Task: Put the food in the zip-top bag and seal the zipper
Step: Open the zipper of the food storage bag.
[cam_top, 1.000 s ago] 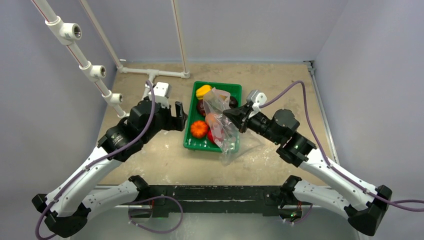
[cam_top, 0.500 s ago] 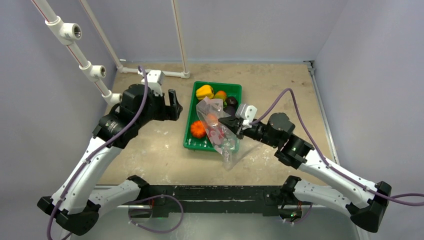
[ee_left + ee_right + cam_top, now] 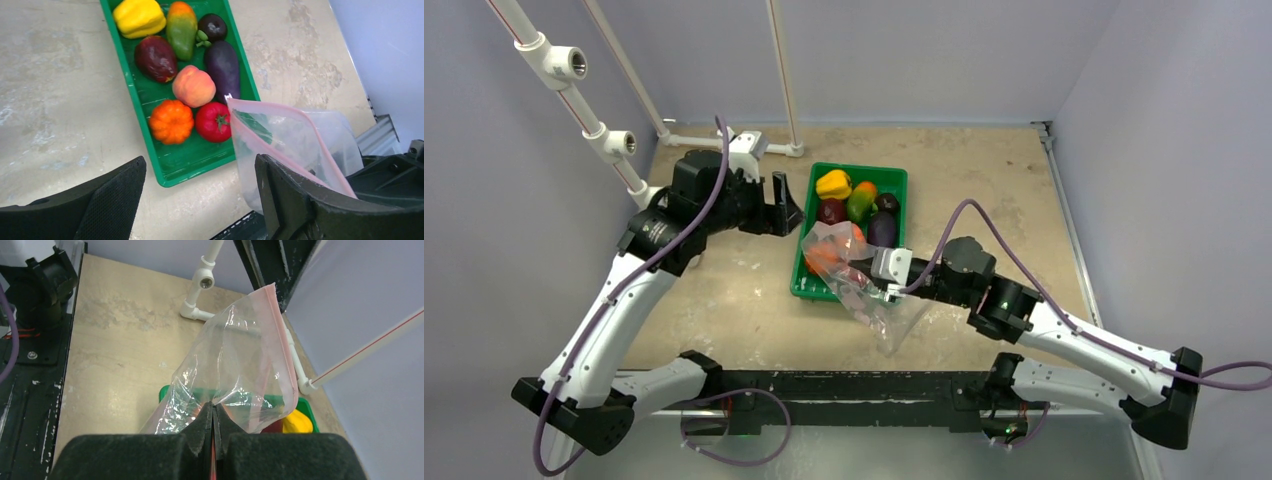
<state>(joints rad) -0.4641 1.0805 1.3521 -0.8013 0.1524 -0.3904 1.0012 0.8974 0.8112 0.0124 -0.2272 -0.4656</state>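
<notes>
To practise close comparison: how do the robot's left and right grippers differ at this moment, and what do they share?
The left gripper is open; the right gripper is shut. The left gripper holds nothing; the right gripper pinches the bag. The left gripper hangs off the tray's left side; the right gripper is by its near right corner. Both are black.
</notes>
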